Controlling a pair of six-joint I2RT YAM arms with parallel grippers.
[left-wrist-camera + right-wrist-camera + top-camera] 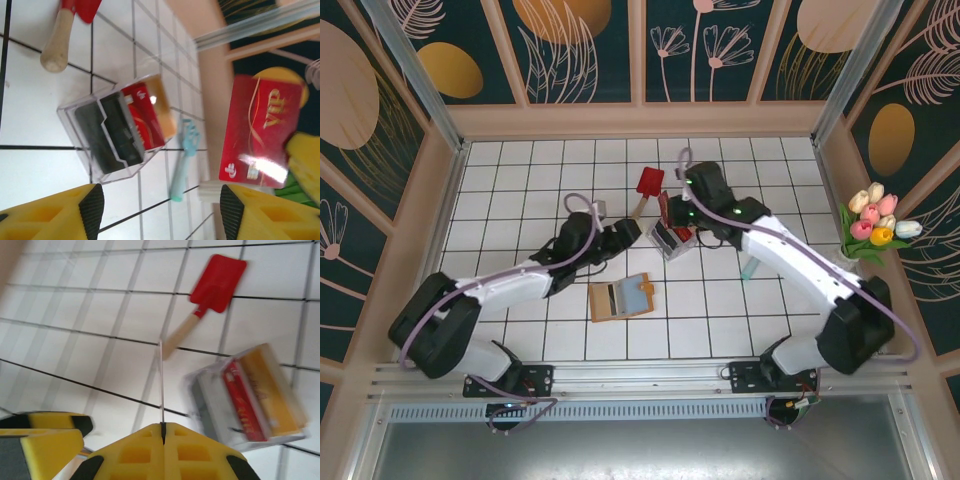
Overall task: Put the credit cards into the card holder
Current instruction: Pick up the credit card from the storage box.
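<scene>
The red card [260, 125], pinched only at its edge by the clenched right gripper [163, 427], could be dropped; the left gripper [160, 200] is released.

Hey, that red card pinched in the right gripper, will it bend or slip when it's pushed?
Probably stiff: the red card stands flat and unbent in the right gripper. Likely slippery: its glossy face throws glare. Edge-on it looks very thin, so it may flex under a push.
</scene>
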